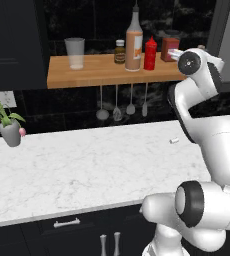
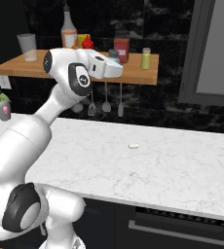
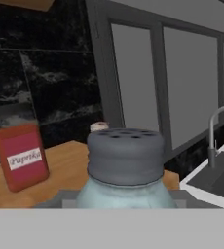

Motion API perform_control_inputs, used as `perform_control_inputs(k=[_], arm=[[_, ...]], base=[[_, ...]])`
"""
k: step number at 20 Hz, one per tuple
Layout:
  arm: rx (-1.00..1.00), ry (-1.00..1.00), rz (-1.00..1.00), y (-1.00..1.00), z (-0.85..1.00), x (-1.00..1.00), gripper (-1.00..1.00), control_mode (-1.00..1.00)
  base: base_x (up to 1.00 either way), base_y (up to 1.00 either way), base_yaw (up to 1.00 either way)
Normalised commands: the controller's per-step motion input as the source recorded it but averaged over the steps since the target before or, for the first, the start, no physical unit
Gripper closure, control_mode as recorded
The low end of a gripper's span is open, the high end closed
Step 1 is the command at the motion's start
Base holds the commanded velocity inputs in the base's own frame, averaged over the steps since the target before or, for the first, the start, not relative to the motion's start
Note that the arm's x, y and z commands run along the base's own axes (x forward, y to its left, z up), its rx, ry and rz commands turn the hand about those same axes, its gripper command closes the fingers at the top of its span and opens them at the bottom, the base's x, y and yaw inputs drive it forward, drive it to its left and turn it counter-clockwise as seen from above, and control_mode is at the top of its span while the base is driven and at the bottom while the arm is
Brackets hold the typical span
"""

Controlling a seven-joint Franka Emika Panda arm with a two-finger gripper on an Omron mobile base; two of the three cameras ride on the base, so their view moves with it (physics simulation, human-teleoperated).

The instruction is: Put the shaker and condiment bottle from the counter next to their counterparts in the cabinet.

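The condiment bottle (image 1: 133,42) already stands on the cabinet (image 1: 87,75) beside the red squeeze bottle (image 1: 150,53), so that half looks done. The shaker (image 3: 125,170) sits close before the hand camera above the shelf, likely pinched between the fingers, though their spread is hidden.

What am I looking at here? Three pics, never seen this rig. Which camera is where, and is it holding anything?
A rendered kitchen with a white robot arm on a mobile base. Two pictures come from cameras behind the arm, on its left and right. The third looks along the gripper. There the pale blue-grey shaker sits very close, so it appears held, though the fingertips are hidden. The arm has it over the wooden shelf, where the orange-brown condiment bottle, red squeeze bottle and yellow-green shaker stand. A small white piece lies on the marble counter.
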Motion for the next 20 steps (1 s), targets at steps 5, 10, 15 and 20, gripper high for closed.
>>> perform_control_inputs(k=[5, 10, 15, 20], arm=[[0.0, 0.05, 0.0, -0.17, 0.01, 0.51, 1.0, -1.0], [-0.01, 0.04, 0.0, -0.23, 0.0, 0.41, 1.0, -1.0], [-0.1, 0.0, 0.07, 0.0, 0.0, 0.43, 1.0, -1.0], [-0.11, -0.04, 0.1, 0.0, -0.06, 0.47, 1.0, -1.0]], base=[[0.0, 0.0, 0.0], [0.0, 0.0, 0.0], [0.0, 0.0, 0.0], [0.0, 0.0, 0.0]])
